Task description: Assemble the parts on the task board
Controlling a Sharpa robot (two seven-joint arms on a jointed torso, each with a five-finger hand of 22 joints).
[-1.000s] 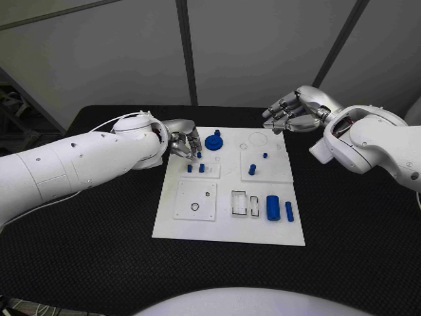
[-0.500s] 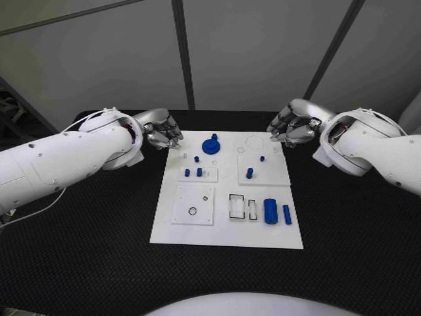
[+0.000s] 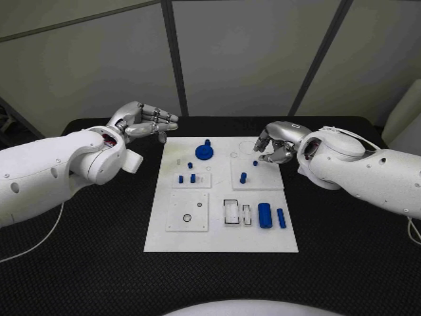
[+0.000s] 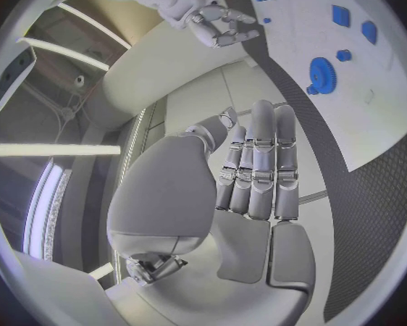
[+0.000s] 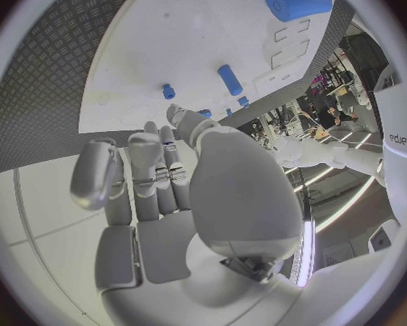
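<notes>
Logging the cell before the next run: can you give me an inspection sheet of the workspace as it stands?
Surface: black table, textured mat.
Job's things: white task board at centre; blue gear near its far edge, blue cylinder and small blue pegs on it.
Clutter: nothing seen.
Hands: left hand off the board's far left corner, holding nothing; right hand over the far right corner, fingers curled, nothing visibly held.
Cables: white cable under the left arm.
Surroundings: grey wall panels.
</notes>
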